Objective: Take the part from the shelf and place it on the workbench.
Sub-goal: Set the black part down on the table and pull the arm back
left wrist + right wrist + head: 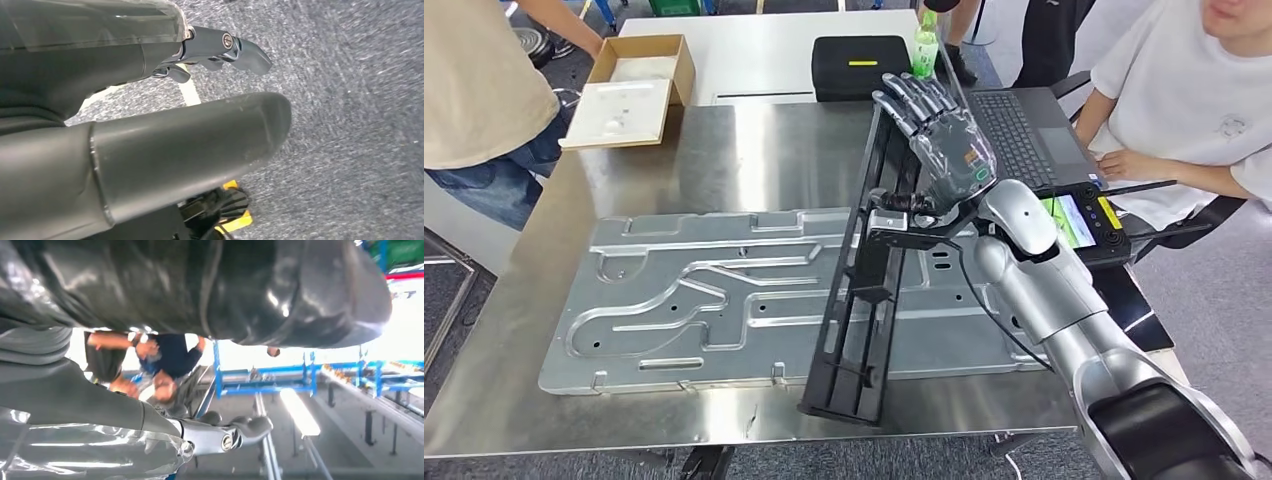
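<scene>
A long black frame part (864, 300) lies slanted across a large grey stamped metal plate (694, 300) on the steel workbench (754, 150). Its near end reaches the bench's front edge. My right hand (939, 135) is raised above the part's far end with its fingers stretched out and apart, holding nothing. In the right wrist view its fingers (220, 437) are bare against a distant hall. My left hand (150, 145) hangs over grey carpet, empty, its fingers (225, 45) extended.
An open cardboard box (634, 85) sits at the bench's far left. A black case (861, 66) and a green bottle (926, 45) stand behind. A laptop (1024, 130) and a screen controller (1079, 220) lie right, by a seated person (1184, 90). Another person (474, 80) stands left.
</scene>
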Robot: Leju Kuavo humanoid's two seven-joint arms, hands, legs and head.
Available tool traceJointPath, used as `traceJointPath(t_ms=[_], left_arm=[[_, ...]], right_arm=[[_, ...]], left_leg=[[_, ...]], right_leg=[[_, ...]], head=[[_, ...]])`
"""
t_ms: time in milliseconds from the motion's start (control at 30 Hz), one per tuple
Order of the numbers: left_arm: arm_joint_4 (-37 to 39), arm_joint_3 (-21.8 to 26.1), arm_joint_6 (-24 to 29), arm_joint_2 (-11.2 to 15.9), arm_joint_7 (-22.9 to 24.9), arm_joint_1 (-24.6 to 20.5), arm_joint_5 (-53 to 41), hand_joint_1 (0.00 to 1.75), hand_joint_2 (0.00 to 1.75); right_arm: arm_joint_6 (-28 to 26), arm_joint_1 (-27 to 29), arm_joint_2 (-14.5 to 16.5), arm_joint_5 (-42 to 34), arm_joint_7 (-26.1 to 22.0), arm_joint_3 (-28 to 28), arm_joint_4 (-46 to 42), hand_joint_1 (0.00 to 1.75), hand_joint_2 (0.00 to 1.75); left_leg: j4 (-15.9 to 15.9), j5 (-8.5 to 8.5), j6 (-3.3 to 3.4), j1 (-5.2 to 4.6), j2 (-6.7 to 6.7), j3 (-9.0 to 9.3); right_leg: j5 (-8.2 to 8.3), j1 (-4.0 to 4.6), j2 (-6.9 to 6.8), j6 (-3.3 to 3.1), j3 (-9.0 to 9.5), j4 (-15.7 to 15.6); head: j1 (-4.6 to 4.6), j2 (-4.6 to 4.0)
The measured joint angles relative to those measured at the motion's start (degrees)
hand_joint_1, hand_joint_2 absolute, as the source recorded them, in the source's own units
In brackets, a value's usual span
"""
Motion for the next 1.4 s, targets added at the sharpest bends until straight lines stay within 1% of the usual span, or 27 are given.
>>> traceJointPath(t_ms=[67,133,200,233,267,300,333,400,467,633,667,733,767,800,833,867,900,967,1000,1033,1133,1200,1233,1300,1333,1367,1400], left_arm=[[0.00,0.01,-0.01,-0.02,-0.02,0.06,-0.08,0.00,1.75],[0.00,0.03,0.02,-0.05,-0.07,-0.03,-0.08,0.00,1.75],[0.00,0.05,0.06,-0.07,-0.14,-0.16,-0.06,0.00,1.75],[0.00,0.08,0.07,-0.06,-0.17,-0.16,-0.05,0.00,1.31],[0.00,0.11,0.07,-0.05,-0.22,-0.11,-0.04,0.00,0.87],[0.00,0.14,0.07,-0.05,-0.27,-0.06,-0.04,0.00,0.44],[0.00,0.17,0.06,-0.05,-0.32,-0.04,-0.04,0.00,0.00],[0.00,0.20,-0.02,-0.07,-0.44,-0.08,-0.05,0.00,0.00],[0.00,0.21,-0.13,-0.07,-0.54,-0.17,-0.06,0.00,0.00],[0.00,0.24,-0.21,-0.05,-0.61,-0.25,-0.06,0.00,0.00],[0.00,0.26,-0.27,-0.05,-0.67,-0.25,-0.06,0.00,0.00],[0.00,0.38,-0.41,0.00,-0.93,-0.23,-0.07,0.00,0.00],[0.00,0.45,-0.46,0.02,-1.04,-0.21,-0.08,0.00,0.00],[0.00,0.52,-0.48,0.05,-1.07,-0.17,-0.10,0.00,0.00],[0.00,0.55,-0.46,0.06,-0.99,-0.10,-0.13,0.00,0.00],[0.00,0.57,-0.43,0.08,-0.87,-0.03,-0.16,0.00,0.00],[0.00,0.60,-0.40,0.11,-0.74,0.01,-0.20,0.00,0.00],[0.00,0.63,-0.34,0.16,-0.43,-0.01,-0.25,0.00,0.00],[0.00,0.67,-0.34,0.17,-0.27,-0.07,-0.26,0.00,0.00],[0.00,0.73,-0.34,0.17,-0.07,-0.15,-0.30,0.00,0.00],[0.00,1.01,-0.32,0.17,0.59,-0.22,-0.49,0.00,0.00],[0.00,1.07,-0.28,0.15,0.87,-0.24,-0.58,0.00,0.00],[0.00,1.08,-0.26,0.14,0.96,-0.32,-0.61,0.00,0.00],[0.00,1.10,-0.28,0.10,1.03,-0.46,-0.64,0.00,0.00],[0.00,1.11,-0.32,0.08,1.01,-0.46,-0.65,0.00,0.00],[0.00,1.11,-0.39,0.03,0.96,-0.41,-0.67,0.00,0.00],[0.00,1.11,-0.47,-0.04,0.88,-0.36,-0.67,0.00,0.00]], right_arm=[[1.12,0.14,0.14,-2.65,0.36,-0.71,-0.34,0.00,0.00],[1.84,-0.01,0.44,-4.27,2.85,-1.76,-0.40,0.00,0.00],[2.75,-0.44,0.78,-5.20,6.16,-2.76,0.47,0.00,0.00],[3.77,-0.69,0.92,-6.07,7.38,-3.24,1.33,0.00,0.00],[5.50,-1.03,1.11,-7.44,8.23,-3.81,2.55,0.00,0.00],[7.54,-1.43,1.29,-8.95,8.63,-4.40,3.88,0.00,0.00],[9.48,-1.88,1.45,-10.27,8.61,-4.92,5.06,0.00,0.00],[13.21,-3.20,1.68,-12.15,7.82,-5.63,7.18,0.00,0.00],[15.94,-4.42,1.87,-12.97,7.06,-5.83,8.53,0.00,0.00],[17.98,-5.13,2.04,-13.43,6.76,-5.83,9.32,0.00,0.00],[20.39,-5.67,2.05,-13.71,6.64,-5.81,10.12,0.00,0.00],[24.37,-8.23,2.05,-14.99,5.90,-5.38,13.69,0.00,0.00],[25.07,-9.36,2.04,-15.56,5.49,-5.16,15.41,0.00,0.00],[23.39,-10.00,2.04,-15.98,5.18,-4.95,16.48,0.00,0.00],[21.29,-9.69,2.04,-16.03,5.07,-4.94,16.57,0.00,0.00],[19.38,-9.20,2.04,-15.98,4.97,-4.94,16.54,0.00,0.00],[17.79,-8.66,2.03,-15.83,4.86,-4.93,16.37,0.00,0.00],[14.76,-7.69,1.99,-15.29,4.40,-4.93,15.37,0.00,0.00],[13.29,-7.34,1.91,-14.91,4.12,-4.92,14.47,0.00,0.00],[11.81,-6.93,1.78,-14.47,3.84,-4.93,13.30,0.00,0.00],[8.00,-4.93,1.28,-12.19,3.00,-4.94,8.88,0.00,0.00],[6.09,-3.66,0.92,-10.42,2.43,-4.94,5.72,0.00,0.00],[5.49,-3.29,0.78,-9.75,2.21,-4.93,4.25,0.00,0.00],[5.11,-2.66,0.59,-8.91,1.98,-4.93,1.85,0.00,0.00],[5.28,-2.26,0.52,-8.66,1.94,-4.93,0.95,0.00,0.00],[5.59,-1.89,0.46,-8.47,1.95,-4.93,0.20,0.00,0.00],[6.12,-1.66,0.45,-8.23,2.02,-4.92,-0.47,0.00,0.00]], left_leg=[[-0.43,0.24,0.68,0.09,-0.06,0.12],[-0.93,0.55,1.47,0.27,-0.01,0.33],[-1.06,0.63,1.95,0.20,0.04,0.35],[-1.04,0.62,2.05,0.12,0.05,0.34],[-1.02,0.61,2.10,0.02,0.03,0.34],[-0.98,0.60,2.11,-0.06,0.00,0.35],[-0.93,0.59,2.11,-0.12,-0.05,0.37],[-0.76,0.53,1.97,-0.29,-0.09,0.30],[-0.54,0.47,1.71,-0.55,-0.05,0.05],[-0.35,0.51,1.51,-0.65,0.01,-0.18],[-0.44,0.55,1.40,-0.59,0.02,-0.18],[3.34,-1.86,0.46,-0.34,0.08,-1.87],[6.96,-3.73,-0.08,-0.18,0.11,-3.49],[11.23,-5.77,-0.56,-0.02,0.14,-5.42],[14.20,-6.60,-0.74,0.13,0.14,-6.87],[15.40,-6.44,-0.87,0.25,0.15,-7.54],[14.35,-5.23,-0.93,0.36,0.15,-7.13],[7.17,-1.30,-0.91,0.52,0.16,-3.90],[3.46,-0.04,-0.80,0.47,0.14,-2.13],[0.97,0.59,-0.62,0.41,0.12,-0.97],[-0.37,0.60,0.22,0.25,0.02,-0.35],[-0.88,0.88,0.95,0.38,0.04,-0.09],[-1.11,0.99,1.33,0.42,0.08,0.04],[-1.17,0.97,1.80,0.32,0.14,0.09],[-1.15,0.94,1.90,0.27,0.14,0.10],[-1.11,0.91,1.93,0.25,0.11,0.11],[-1.04,0.88,1.94,0.24,0.08,0.11]], right_leg=[[-0.13,-0.09,-0.04,0.65,0.04,-0.01],[-2.01,-0.18,-0.12,1.09,-1.13,2.67],[-5.49,-0.18,-0.17,1.29,-4.29,9.45],[-6.76,-0.15,-0.17,1.36,-5.95,12.90],[-7.12,-0.15,-0.18,1.37,-7.00,14.99],[-6.41,-0.15,-0.18,1.29,-7.09,15.04],[-4.82,-0.12,-0.18,1.11,-6.12,13.00],[-1.24,0.11,-0.19,0.48,-2.41,5.49],[0.10,0.45,-0.22,0.00,-0.11,0.61],[0.12,0.57,-0.22,-0.06,-0.01,-0.23],[0.14,0.62,-0.19,-0.10,-0.05,-0.20],[0.38,0.31,-0.37,-0.77,0.07,-0.45],[0.48,0.16,-0.49,-1.12,0.16,-0.62],[0.58,-0.04,-0.60,-1.43,0.25,-0.79],[0.56,-0.04,-0.60,-1.45,0.27,-0.78],[0.54,-0.05,-0.59,-1.44,0.29,-0.75],[0.50,-0.09,-0.54,-1.39,0.31,-0.70],[0.30,-0.19,-0.39,-1.10,0.32,-0.49],[0.19,-0.12,-0.31,-0.85,0.22,-0.32],[0.16,-0.05,-0.25,-0.55,0.12,-0.27],[0.27,0.20,-0.20,0.35,0.05,-0.51],[-0.80,0.08,-0.21,0.80,-0.41,0.74],[-2.18,0.03,-0.20,0.96,-1.38,2.92],[-5.63,-0.01,-0.21,1.13,-4.67,9.95],[-6.68,-0.03,-0.21,1.17,-6.25,13.14],[-6.74,-0.04,-0.22,1.16,-7.12,14.72],[-5.76,-0.04,-0.22,1.08,-6.97,14.22]], head=[[0.02,0.00],[0.03,0.00],[0.03,0.00],[0.03,0.00],[0.03,0.00],[0.03,0.00],[0.03,0.00],[0.02,0.00],[0.01,0.00],[-0.01,0.00],[0.00,0.00],[0.00,0.00],[0.01,0.00],[0.00,0.00],[0.00,0.00],[0.00,0.00],[-0.01,0.00],[-0.01,0.00],[0.00,0.00],[0.00,0.00],[0.01,0.00],[0.02,0.00],[0.03,0.00],[0.03,0.00],[0.03,0.00],[0.03,0.00],[0.03,0.00]])
